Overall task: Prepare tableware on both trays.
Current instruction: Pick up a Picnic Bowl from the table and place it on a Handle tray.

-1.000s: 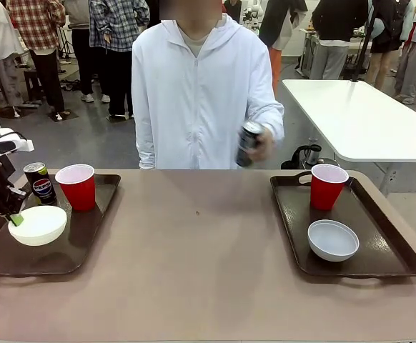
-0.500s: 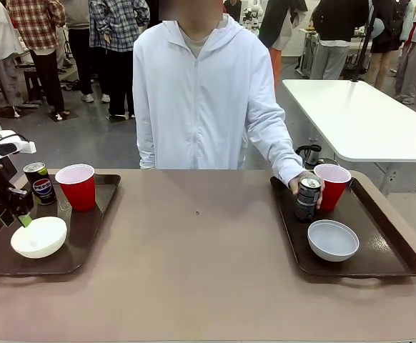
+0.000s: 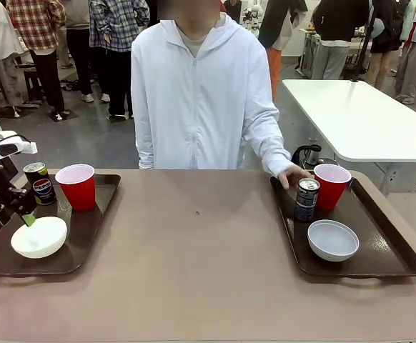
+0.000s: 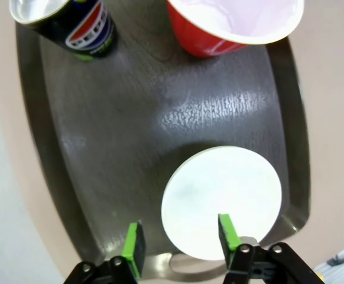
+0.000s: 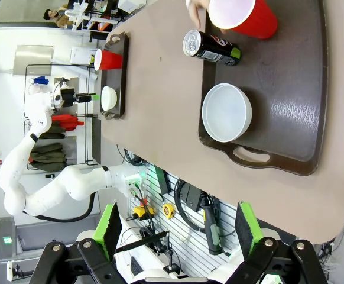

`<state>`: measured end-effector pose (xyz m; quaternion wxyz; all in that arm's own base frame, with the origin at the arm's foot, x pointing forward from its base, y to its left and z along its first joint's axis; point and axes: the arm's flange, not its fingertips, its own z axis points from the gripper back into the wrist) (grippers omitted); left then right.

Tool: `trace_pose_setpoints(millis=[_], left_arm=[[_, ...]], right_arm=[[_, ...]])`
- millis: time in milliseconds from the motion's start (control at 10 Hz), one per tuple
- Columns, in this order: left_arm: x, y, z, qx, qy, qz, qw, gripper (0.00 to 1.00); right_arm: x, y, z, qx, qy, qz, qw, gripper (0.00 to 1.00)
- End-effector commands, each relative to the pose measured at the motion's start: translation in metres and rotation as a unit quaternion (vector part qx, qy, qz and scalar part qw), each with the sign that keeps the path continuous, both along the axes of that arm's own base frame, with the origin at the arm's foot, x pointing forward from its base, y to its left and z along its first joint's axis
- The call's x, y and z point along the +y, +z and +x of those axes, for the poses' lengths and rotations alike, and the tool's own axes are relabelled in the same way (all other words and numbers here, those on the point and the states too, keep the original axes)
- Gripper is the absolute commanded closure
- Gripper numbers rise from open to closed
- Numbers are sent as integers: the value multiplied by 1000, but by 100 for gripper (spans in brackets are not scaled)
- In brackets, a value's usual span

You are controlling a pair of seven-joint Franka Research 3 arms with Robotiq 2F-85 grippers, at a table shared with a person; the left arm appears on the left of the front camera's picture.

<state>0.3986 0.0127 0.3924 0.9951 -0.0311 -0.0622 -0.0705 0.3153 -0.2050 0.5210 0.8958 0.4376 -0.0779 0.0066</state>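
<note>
White bowl [image 4: 221,202]: sitting on the left tray [image 4: 130,148], nearer its handle than the red cup [image 4: 231,23]. Left gripper [image 4: 179,239] hovering just above, jaws apart, empty. Probably light, rigid, slippery; pinching the rim is looking best.

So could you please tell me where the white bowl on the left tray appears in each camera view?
Front view: white bowl at lower left, on the left tray.
Left wrist view: lower centre, partly behind one green pad.
Right wrist view: tiny, upper left.
Shared landmark: the red cup on that tray.
</note>
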Motion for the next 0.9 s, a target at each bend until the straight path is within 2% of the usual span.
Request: trace_pose_setpoints(millis=[0,100,400,500,600,800], left_arm=[[-7,16,-30,-17,-27,-18,999,7],[-12,37,-39,-33,-37,-32,998,7],[-21,88,-62,-43,-52,-27,997,7],[-18,96,-65,-40,-50,-25,998,7],[-21,86,-45,-43,-40,-22,998,7],[-21,86,-45,-43,-40,-22,998,7]], right_arm=[[1,1,0,-6,0,9,1000,0],[1,1,0,-6,0,9,1000,0],[1,1,0,-6,0,9,1000,0],[1,1,0,-6,0,9,1000,0],[1,1,0,-6,0,9,1000,0],[1,1,0,-6,0,9,1000,0]])
